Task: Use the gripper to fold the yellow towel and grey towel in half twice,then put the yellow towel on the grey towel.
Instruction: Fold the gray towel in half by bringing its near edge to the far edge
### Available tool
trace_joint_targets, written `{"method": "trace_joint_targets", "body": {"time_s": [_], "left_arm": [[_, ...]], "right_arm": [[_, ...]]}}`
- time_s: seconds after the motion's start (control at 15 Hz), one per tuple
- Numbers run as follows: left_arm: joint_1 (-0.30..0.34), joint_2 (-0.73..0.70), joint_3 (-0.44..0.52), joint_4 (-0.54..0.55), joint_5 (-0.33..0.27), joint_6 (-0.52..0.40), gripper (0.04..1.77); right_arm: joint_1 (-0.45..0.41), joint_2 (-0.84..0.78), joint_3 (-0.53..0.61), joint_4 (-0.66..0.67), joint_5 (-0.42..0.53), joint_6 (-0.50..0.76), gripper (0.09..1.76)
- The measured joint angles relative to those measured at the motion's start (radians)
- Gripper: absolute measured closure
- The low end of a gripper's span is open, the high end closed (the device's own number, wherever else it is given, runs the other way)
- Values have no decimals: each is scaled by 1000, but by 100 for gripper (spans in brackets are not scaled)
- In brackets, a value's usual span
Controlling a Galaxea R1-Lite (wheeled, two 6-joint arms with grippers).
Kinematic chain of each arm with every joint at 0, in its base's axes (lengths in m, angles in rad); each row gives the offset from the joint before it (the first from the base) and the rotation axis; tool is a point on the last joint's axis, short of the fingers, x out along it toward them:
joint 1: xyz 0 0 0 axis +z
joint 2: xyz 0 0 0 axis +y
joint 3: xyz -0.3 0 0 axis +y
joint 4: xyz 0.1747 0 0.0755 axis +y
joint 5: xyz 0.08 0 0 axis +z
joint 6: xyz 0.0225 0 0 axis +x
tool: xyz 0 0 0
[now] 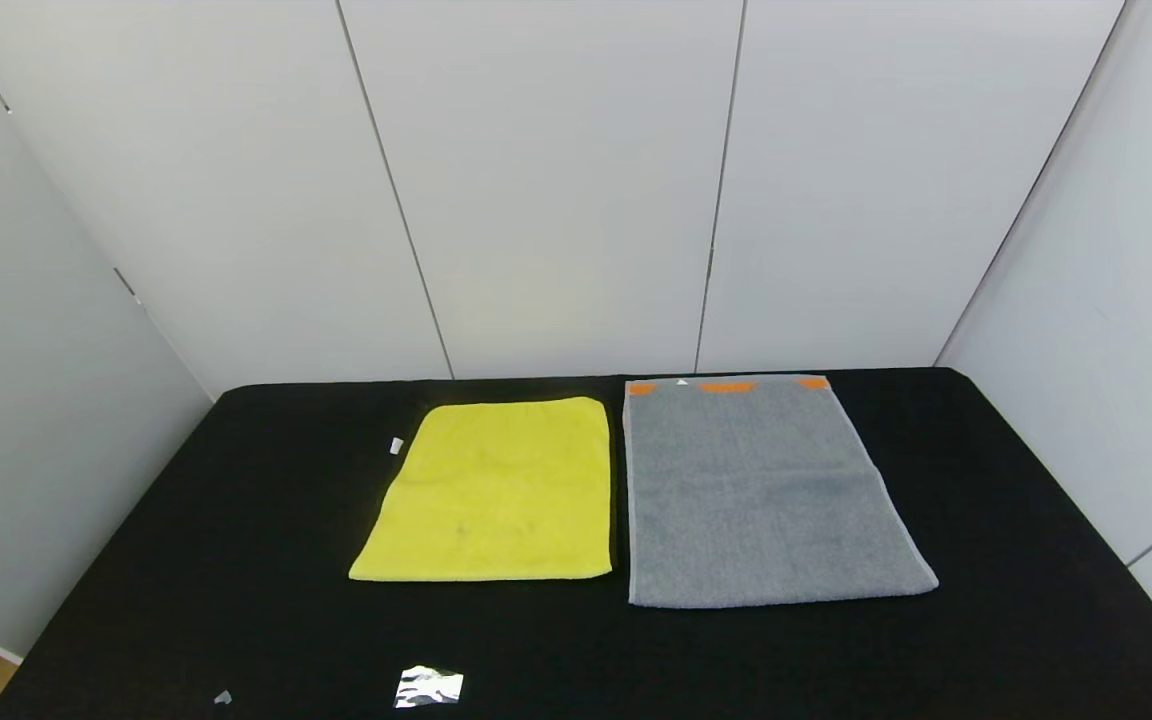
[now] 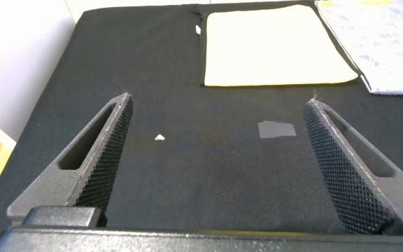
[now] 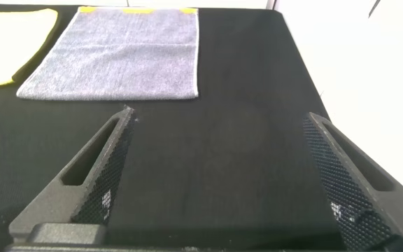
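Observation:
The yellow towel point(image 1: 496, 495) lies flat and unfolded on the black table, left of centre. The grey towel point(image 1: 761, 495) lies flat beside it on the right, its orange patches along the far short edge. The two towels lie almost edge to edge. Neither arm shows in the head view. My left gripper point(image 2: 217, 105) is open and empty above the near table, with the yellow towel point(image 2: 275, 45) ahead of it. My right gripper point(image 3: 219, 115) is open and empty above the near right table, with the grey towel point(image 3: 121, 56) ahead of it.
A shiny scrap of tape point(image 1: 428, 687) lies near the table's front edge, also in the left wrist view point(image 2: 276, 129). A small white tag point(image 1: 396, 446) lies left of the yellow towel. A tiny chip point(image 1: 223, 697) lies at front left. White wall panels close the back and sides.

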Motion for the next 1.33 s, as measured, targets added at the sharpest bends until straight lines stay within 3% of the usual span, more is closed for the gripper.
{"method": "trace_joint_targets", "body": {"time_s": [0.67, 1.0, 1.33], "left_arm": [[0, 9, -9, 1, -1, 0, 9], [-8, 203, -151, 0, -18, 0, 9], [-14, 475, -333, 1, -64, 49, 9]], "right_arm": [[0, 7, -20, 9, 0, 0, 14], [1, 158, -265, 119, 2, -4, 14], [4, 372, -445, 147, 10, -30, 14]]}}
